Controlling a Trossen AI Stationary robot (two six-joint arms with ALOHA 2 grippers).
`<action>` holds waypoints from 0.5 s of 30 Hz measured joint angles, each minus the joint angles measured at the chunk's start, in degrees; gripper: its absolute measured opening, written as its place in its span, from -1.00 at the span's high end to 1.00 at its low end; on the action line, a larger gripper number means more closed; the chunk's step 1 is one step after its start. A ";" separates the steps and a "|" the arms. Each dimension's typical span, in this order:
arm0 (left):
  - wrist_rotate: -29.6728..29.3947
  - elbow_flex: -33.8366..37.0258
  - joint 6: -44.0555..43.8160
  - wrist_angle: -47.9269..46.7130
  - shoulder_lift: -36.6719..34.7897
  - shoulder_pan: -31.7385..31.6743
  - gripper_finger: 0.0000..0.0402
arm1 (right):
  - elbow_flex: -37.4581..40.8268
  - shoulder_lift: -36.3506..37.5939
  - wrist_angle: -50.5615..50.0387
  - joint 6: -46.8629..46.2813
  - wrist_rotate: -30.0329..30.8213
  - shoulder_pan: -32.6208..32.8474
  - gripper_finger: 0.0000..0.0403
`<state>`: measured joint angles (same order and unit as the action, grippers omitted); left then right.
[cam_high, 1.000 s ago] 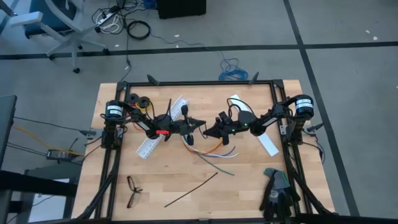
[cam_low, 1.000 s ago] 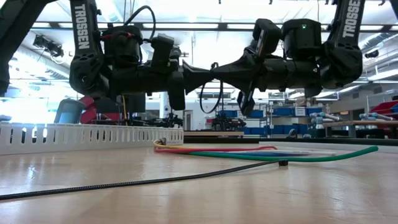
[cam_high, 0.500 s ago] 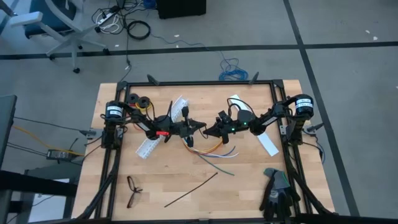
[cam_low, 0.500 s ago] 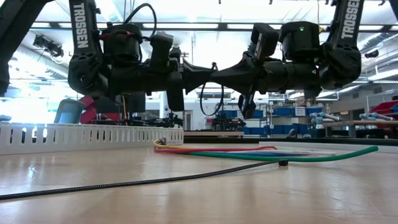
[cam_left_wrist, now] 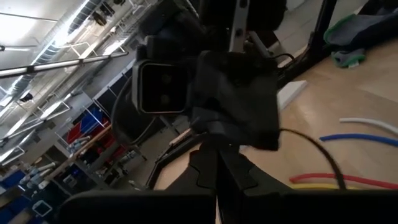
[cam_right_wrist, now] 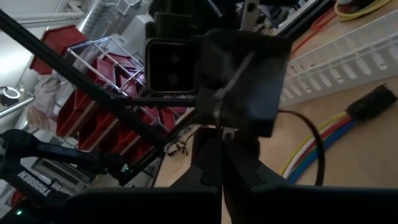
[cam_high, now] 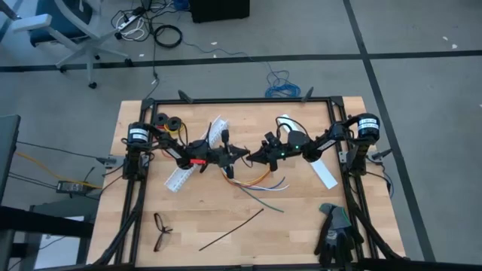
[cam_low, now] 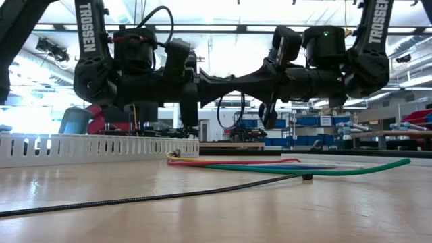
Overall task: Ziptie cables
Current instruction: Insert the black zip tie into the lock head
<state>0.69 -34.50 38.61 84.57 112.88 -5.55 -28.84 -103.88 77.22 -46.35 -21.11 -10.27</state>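
The high view is evenly lit from above, with only short, soft shadows cast beneath the arms on the table [cam_high: 226, 218]. In the low view, strong backlight is given by ceiling lamps and bright windows in the far room, so both arms are rendered as near silhouettes, and a pale sheen is seen on the near tabletop, which is blurred. In both wrist views the near fingers are dark and out of focus, and the far room is washed out.

Yellow, red, blue, white and green thin curved cables [cam_high: 252, 183]; black narrow plastic ziptie [cam_high: 231, 229]; white slotted plastic strip [cam_high: 197, 153]; pale wooden table [cam_high: 301, 226].
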 joint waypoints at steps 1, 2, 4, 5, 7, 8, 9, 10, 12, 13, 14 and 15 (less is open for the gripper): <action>-0.02 0.00 0.00 -0.20 0.00 0.19 0.98 | 0.00 0.00 -0.16 -0.02 -0.05 -0.22 1.00; 0.00 0.00 0.02 -0.32 0.00 0.29 0.98 | 0.00 0.00 -0.19 -0.04 -0.17 -0.39 1.00; 0.00 0.00 0.02 -0.53 0.00 0.36 0.98 | 0.00 0.00 -0.19 -0.04 -0.19 -0.72 1.00; -0.04 0.00 0.03 -0.56 0.00 0.36 0.98 | 0.00 0.00 -0.20 -0.04 -0.19 -0.81 1.00; -0.84 0.00 0.22 -0.51 0.00 0.36 0.98 | 0.00 0.00 -1.02 -0.04 -0.24 -0.84 1.00; -1.04 0.00 0.24 -0.51 0.00 0.36 0.98 | 0.00 0.00 -1.77 -0.04 -0.34 -0.82 1.00; -1.08 0.00 0.24 -0.51 0.00 0.38 0.98 | 0.00 0.00 -2.18 -0.08 -0.71 -0.76 1.00; -1.06 0.00 0.24 -0.46 0.00 0.40 0.98 | 0.00 0.00 -2.26 -0.18 -1.22 -0.68 1.00; -1.05 0.00 0.24 -0.36 0.00 0.42 0.98 | 0.00 0.00 -2.39 -0.86 -2.32 -0.63 1.00; -1.04 0.00 0.24 -0.62 0.00 0.43 0.98 | 0.00 0.00 -2.48 -1.55 -3.17 -0.65 1.00; -0.99 0.00 0.24 -1.10 0.00 0.44 0.98 | 0.00 0.00 -2.48 -2.33 -4.20 -0.65 1.00; -0.65 0.00 0.20 -1.61 0.00 0.44 0.98 | 0.00 0.00 -2.48 -3.04 -5.16 -0.65 1.00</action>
<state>0.04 -34.50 38.81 82.95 112.88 -5.10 -28.84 -103.88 74.74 -49.40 -26.26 -10.92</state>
